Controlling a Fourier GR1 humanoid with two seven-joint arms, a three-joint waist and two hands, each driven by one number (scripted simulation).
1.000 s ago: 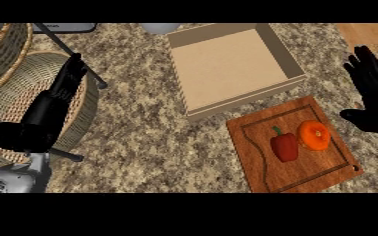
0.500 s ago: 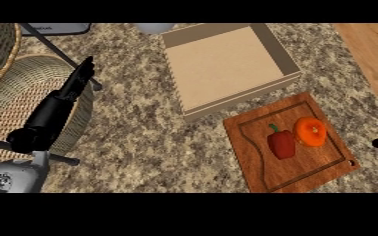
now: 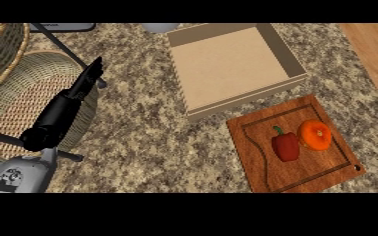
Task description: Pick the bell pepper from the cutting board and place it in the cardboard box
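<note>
The left hand [image 3: 74, 97] shows at the left, above a wicker basket [image 3: 29, 95], its fingers [image 3: 92, 72] straight and pressed together, holding nothing. Well to the right of those fingertips sits the open cardboard box [image 3: 288, 55]. Below it lies the cutting board [image 3: 258, 170] with the red bell pepper [image 3: 286, 146] touching an orange fruit [image 3: 316, 135]. Nothing stands between pepper and box.
</note>
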